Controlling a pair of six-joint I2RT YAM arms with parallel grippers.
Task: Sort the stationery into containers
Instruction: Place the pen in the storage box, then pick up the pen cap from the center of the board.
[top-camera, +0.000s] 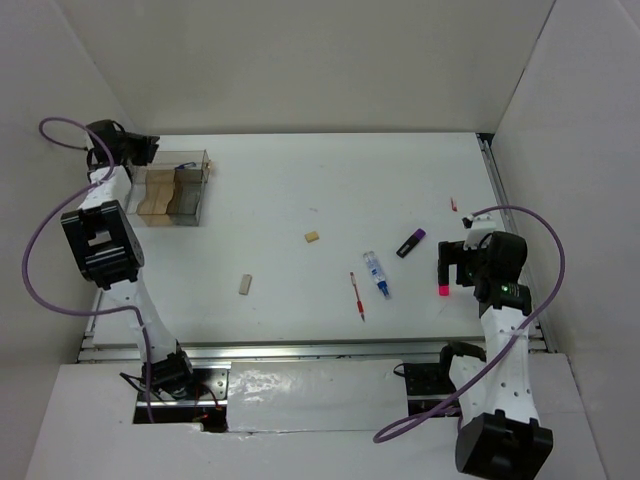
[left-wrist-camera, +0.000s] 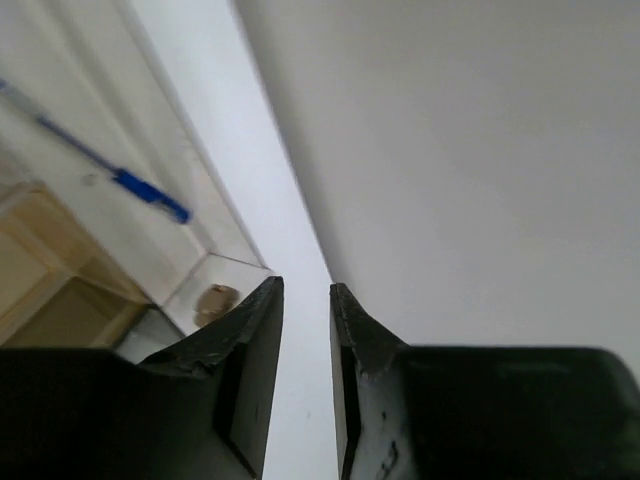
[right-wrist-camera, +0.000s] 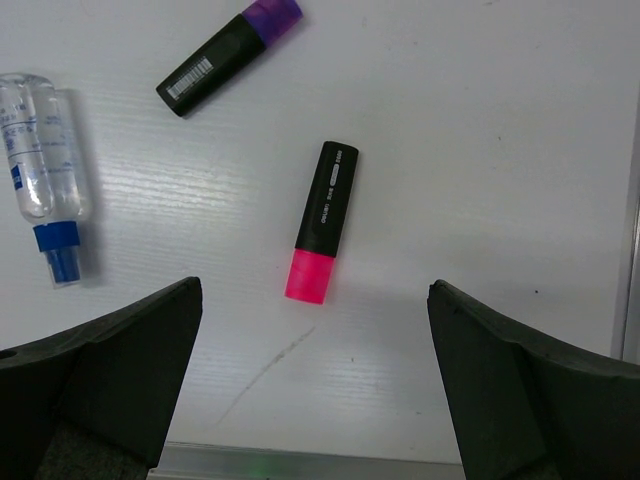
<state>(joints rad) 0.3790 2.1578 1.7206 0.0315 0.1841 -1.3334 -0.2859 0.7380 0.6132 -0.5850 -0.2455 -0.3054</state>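
Black marker (right-wrist-camera: 322, 222) with pink cap lies free below the wide-open right gripper (right-wrist-camera: 312, 300).
Left wrist view shows a blue pen (left-wrist-camera: 150, 190) in the box (left-wrist-camera: 225, 262); left gripper (left-wrist-camera: 305, 285) slightly parted, empty.

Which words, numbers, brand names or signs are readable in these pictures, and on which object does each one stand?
No text can be read with certainty.
On the purple marker: a white barcode sticker, its digits too small to read.
On the pink marker: white print along the black barrel, too small to read.
On the clear tube: blue print on its side, blurred and unreadable.
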